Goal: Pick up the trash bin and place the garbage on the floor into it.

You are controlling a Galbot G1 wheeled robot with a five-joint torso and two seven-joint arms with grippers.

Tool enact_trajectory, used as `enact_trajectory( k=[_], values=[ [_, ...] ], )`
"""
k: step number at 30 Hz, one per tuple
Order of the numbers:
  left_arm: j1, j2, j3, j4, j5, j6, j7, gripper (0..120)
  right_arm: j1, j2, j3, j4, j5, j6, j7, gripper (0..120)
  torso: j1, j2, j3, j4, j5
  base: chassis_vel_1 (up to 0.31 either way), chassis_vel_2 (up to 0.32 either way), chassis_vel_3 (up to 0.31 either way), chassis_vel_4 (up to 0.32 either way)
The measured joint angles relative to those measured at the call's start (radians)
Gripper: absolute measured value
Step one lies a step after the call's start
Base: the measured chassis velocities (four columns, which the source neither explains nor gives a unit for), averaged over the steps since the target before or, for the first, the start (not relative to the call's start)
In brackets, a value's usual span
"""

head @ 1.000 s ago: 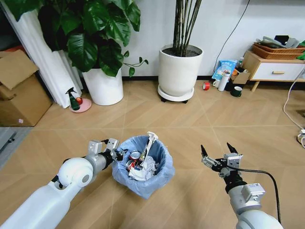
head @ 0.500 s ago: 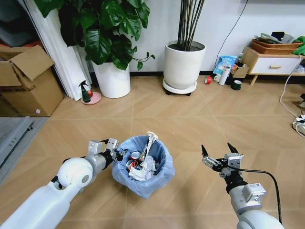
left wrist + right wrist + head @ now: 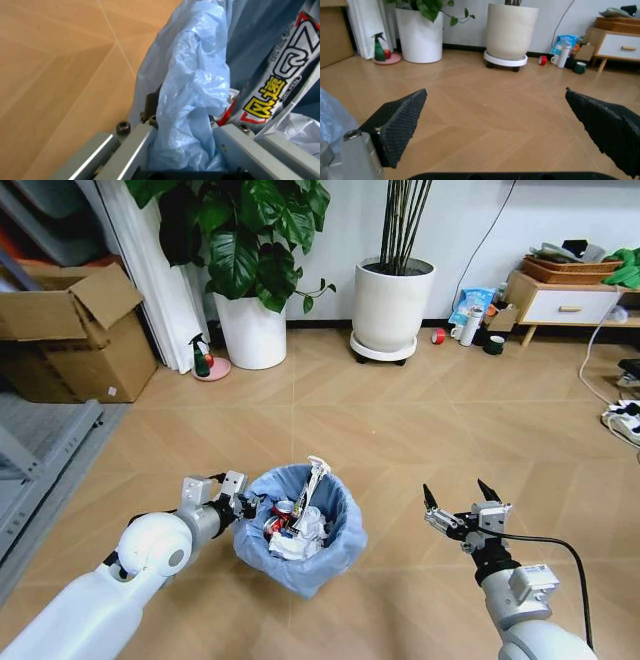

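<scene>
Your left gripper (image 3: 243, 504) is clamped on the bin's (image 3: 330, 555) bag-lined rim; the bag hides most of its fingers (image 3: 134, 148). Inside the bin, just past that gripper, garbage (image 3: 296, 525) is piled, a long wrapper (image 3: 280, 71) sticking up. Your right gripper (image 3: 461, 498) hovers with jaws spread wide over bare floor (image 3: 400, 430), well apart from the bin. Far ahead of it stand two white plant pots (image 3: 388, 305).

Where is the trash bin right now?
In the head view, the trash bin sits low and centre-left, its bagged rim pinched by the left gripper, the open right gripper apart.
</scene>
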Motion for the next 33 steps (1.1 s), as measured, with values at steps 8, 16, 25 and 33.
enact_trajectory(
  k=[8, 16, 25, 33],
  values=[
    [0.003, 0.0, -0.002, -0.006, 0.001, -0.001, -0.002, 1, -0.001, -0.001, 0.007, -0.001, 0.007, 0.01, -0.004, 100, 0.0, 0.0, 0.0, -0.0003, 0.0013, 0.086, -0.044, -0.089, 0.061],
    [0.008, 0.007, -0.006, -0.015, -0.001, -0.002, -0.002, 1, -0.011, 0.022, 0.008, 0.0, -0.003, 0.013, -0.011, 100, 0.001, 0.0, 0.0, -0.0002, 0.0008, -0.053, 0.024, 0.037, -0.02],
    [0.023, 0.001, -0.014, -0.022, 0.006, -0.004, -0.002, 1, -0.033, 0.031, 0.012, 0.011, -0.014, 0.014, -0.013, 100, 0.0, 0.0, 0.0, -0.0003, 0.0009, 0.0, 0.0, 0.0, 0.0],
    [0.025, 0.002, -0.013, -0.027, 0.007, -0.005, -0.001, 1, -0.04, 0.029, 0.018, 0.015, -0.014, 0.014, -0.016, 100, 0.0, 0.0, 0.0, -0.0003, 0.001, 0.098, -0.092, -0.078, 0.105]
  ],
)
